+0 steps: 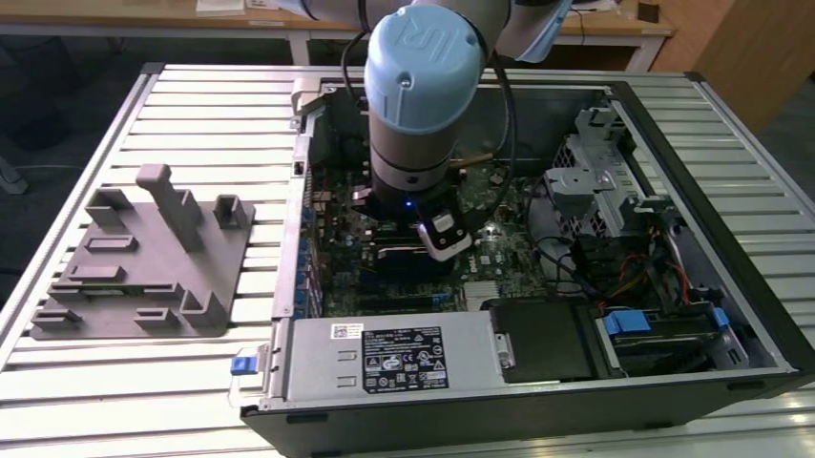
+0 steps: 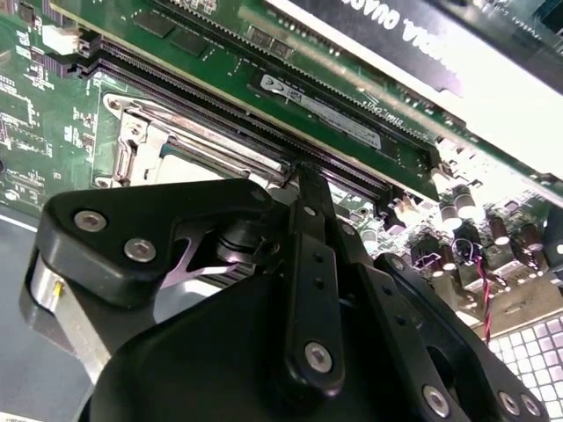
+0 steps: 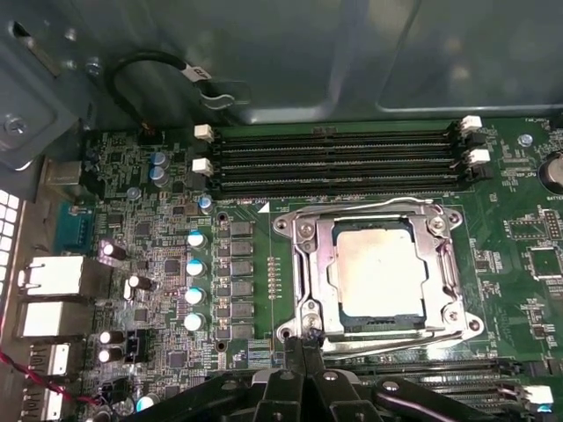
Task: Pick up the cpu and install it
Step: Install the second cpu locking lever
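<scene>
Since the cpu (image 3: 378,270) already lies flat in its socket frame (image 3: 303,264) on the motherboard (image 3: 167,264), the placing looks done, and the frame seems closed. Just beside the frame's near corner the gripper (image 3: 302,338) has its fingers pinched together on nothing, with empty RAM slots (image 3: 339,158) beyond and the grey fixture tray (image 1: 140,277) well apart outside the case.

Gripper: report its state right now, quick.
Gripper: shut, fingers together and holding nothing, at the edge of the socket frame where the cpu already sits.
</scene>
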Available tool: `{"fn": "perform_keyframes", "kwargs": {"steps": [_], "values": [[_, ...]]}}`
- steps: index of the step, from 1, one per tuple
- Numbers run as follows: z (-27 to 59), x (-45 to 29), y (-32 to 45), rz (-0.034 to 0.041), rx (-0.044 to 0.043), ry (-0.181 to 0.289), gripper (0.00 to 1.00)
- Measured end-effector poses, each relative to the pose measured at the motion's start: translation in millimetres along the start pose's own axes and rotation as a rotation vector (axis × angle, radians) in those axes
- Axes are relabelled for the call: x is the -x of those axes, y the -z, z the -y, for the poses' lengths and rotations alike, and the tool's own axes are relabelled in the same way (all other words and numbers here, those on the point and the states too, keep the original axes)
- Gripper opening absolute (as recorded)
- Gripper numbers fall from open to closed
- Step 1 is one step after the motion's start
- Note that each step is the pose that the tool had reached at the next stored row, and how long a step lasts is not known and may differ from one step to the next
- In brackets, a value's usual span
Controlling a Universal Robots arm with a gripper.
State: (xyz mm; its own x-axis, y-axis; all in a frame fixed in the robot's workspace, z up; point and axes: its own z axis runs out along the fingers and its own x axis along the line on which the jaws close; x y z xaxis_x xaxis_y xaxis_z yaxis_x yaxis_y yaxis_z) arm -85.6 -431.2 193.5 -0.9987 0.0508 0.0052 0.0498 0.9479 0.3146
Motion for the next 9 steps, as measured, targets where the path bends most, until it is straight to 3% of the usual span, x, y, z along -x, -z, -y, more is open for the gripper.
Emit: {"fn": "perform_keyframes", "kwargs": {"steps": [5,9], "values": [[0.8,-0.5,-0.5,-0.0008,0.0174,0.0,0.11],[1.8,-0.7,-1.5,-0.0011,0.0237,0.0,0.11]]}}
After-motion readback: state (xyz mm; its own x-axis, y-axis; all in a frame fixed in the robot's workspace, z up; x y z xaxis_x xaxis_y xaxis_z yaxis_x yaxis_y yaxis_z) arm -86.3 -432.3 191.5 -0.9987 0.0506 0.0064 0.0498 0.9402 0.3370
